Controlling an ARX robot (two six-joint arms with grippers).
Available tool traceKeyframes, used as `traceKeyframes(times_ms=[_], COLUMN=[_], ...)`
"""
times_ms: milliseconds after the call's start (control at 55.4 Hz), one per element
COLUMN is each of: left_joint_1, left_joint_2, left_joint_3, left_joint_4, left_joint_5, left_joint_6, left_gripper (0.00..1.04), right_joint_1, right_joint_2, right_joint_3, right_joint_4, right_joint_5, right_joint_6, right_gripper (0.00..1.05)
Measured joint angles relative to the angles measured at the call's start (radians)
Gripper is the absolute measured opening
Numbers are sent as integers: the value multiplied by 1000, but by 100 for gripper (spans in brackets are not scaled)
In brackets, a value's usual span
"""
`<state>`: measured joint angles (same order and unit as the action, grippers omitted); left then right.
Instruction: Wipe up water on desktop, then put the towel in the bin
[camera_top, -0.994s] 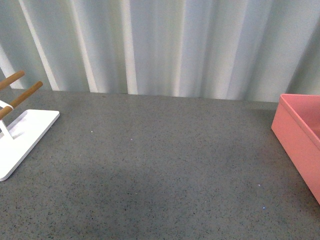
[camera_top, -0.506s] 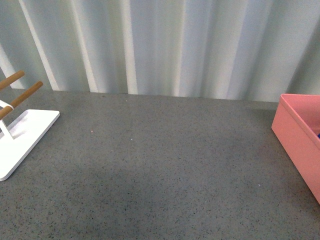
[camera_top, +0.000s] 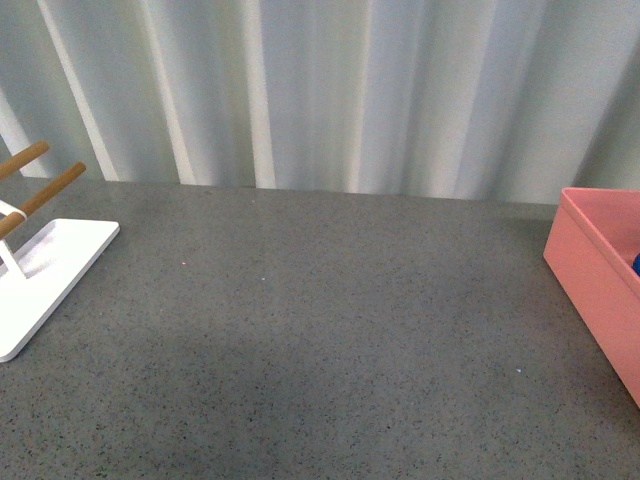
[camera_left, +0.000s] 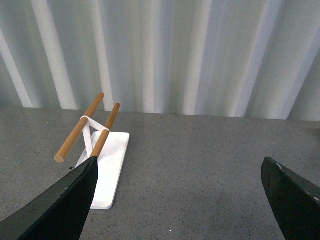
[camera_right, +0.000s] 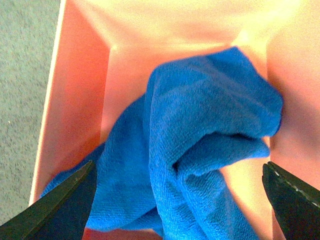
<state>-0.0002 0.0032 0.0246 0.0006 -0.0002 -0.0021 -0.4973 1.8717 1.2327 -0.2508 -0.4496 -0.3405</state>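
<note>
The royal-blue towel lies crumpled inside the salmon-pink bin in the right wrist view. My right gripper is open above it, its dark fingers wide apart on either side of the cloth, not holding it. In the front view the bin stands at the right edge, with a sliver of blue towel showing inside. The dark grey speckled desktop looks dry. My left gripper is open and empty above the desktop. Neither arm shows in the front view.
A white flat-based rack with two wooden rods stands at the left of the desktop; it also shows in the left wrist view. A pale pleated curtain hangs behind the desk's far edge.
A sliver of blue towel has come into sight inside the bin at the right edge of the front view. The desktop and rack are unchanged.
</note>
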Motion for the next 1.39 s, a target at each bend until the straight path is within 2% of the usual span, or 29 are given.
traceKeyframes(times_ms=[181,271,343,560,759,777,849,903,958,1084,1156,1247,1391], left_joint_1=[0,0,0,0,0,0,0,0,0,0,0,0,0], left_joint_2=[0,0,0,0,0,0,0,0,0,0,0,0,0], left_joint_3=[0,0,0,0,0,0,0,0,0,0,0,0,0], left_joint_4=[0,0,0,0,0,0,0,0,0,0,0,0,0], left_joint_5=[0,0,0,0,0,0,0,-1,0,0,-1,-1,0], left_joint_6=[0,0,0,0,0,0,0,0,0,0,0,0,0], left_gripper=[98,98,98,98,98,98,98,98,98,98,98,98,98], right_joint_1=[50,105,162,311,343,352,437,476,488,492,494,494,494], right_joint_2=[-243,-444,-607,-1033,-1295,-1326,-1456,-1535,-1585,-1640,-1733,-1762,-1781], right_joint_3=[-113,-213,-307,-591,-719,-737,-860,-932,-972,-1043,-1086,-1093,-1130], right_joint_4=[134,152,154,36,-124,-109,109,223,277,289,221,225,228], right_joint_5=[-18,-76,-83,-63,-76,-46,220,354,421,449,445,446,448], right_joint_6=[92,101,88,50,51,68,166,223,266,312,322,324,327], right_gripper=[98,98,98,98,98,96,85,76,67,42,21,5,3])
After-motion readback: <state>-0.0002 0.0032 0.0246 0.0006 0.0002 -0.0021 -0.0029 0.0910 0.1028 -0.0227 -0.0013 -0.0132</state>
